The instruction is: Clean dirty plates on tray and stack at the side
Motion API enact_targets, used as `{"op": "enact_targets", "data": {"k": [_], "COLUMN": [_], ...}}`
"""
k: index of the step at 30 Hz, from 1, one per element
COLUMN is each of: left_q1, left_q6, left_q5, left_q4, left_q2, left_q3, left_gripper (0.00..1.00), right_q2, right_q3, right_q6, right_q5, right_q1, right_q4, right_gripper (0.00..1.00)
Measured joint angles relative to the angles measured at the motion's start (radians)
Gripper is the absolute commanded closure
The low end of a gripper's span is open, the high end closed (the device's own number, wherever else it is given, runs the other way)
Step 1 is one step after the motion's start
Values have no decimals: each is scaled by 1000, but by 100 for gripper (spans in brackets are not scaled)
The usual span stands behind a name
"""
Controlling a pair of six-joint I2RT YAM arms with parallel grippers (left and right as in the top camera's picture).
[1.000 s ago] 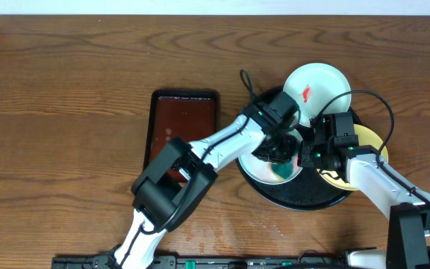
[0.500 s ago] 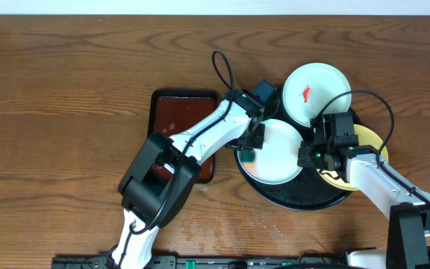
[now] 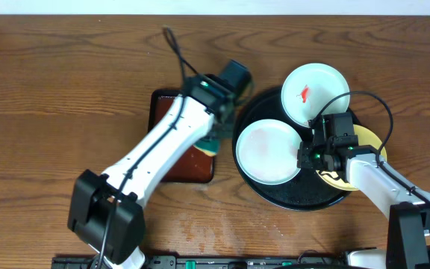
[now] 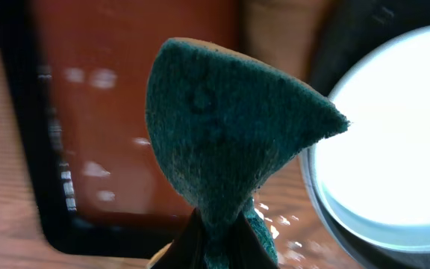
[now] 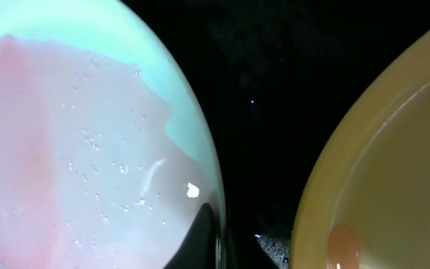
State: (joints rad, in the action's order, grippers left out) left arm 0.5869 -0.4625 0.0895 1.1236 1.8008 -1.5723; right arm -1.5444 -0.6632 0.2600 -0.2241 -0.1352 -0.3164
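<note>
Wood-grain table [image 3: 66, 75] carries the round black tray [image 3: 297, 196]. We see little of the pale yellow plate [image 3: 370, 139], as our right arm covers most of it. The right gripper [image 3: 304, 158] sits at the rim of the near white plate [image 3: 267, 152]. One fingertip [image 5: 200, 237] shows and the other is lost against black, so we cannot tell its grip. Our left arm reaches diagonally, and the left gripper [image 4: 215, 250] pinches a green sponge [image 4: 230, 142] above the reddish-brown tray [image 3: 172, 112]. The smeared white plate [image 3: 316, 94] lies flat, overhanging the tray's far rim.
</note>
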Motion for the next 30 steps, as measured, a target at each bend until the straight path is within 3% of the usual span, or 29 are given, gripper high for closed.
{"op": "enact_targets", "data": {"k": [5, 8, 10, 14, 22, 30], "left_q1": [-92, -137, -158, -191, -225, -225], "left_q6": [5, 11, 19, 21, 20, 18], "left_q5": [23, 21, 16, -31, -127, -144], "left_q4": [-80, -155, -164, -167, -169, -136], "left_q2": [3, 12, 23, 23, -99, -359], "left_q3": [102, 208, 254, 273, 273, 270], "left_gripper": [92, 83, 72, 59, 41, 38], "right_q2": [0, 2, 13, 101, 398, 546], "right_q3": [0, -3, -6, -5, -6, -7], "right_q6": [2, 3, 3, 2, -21, -119], "right_q5": [-2, -3, -2, 28, 291, 673], "right_q1": [0, 0, 0, -2, -116, -339], "right_q4": [2, -8, -31, -90, -128, -104], "right_gripper": [99, 99, 99, 99, 99, 99]}}
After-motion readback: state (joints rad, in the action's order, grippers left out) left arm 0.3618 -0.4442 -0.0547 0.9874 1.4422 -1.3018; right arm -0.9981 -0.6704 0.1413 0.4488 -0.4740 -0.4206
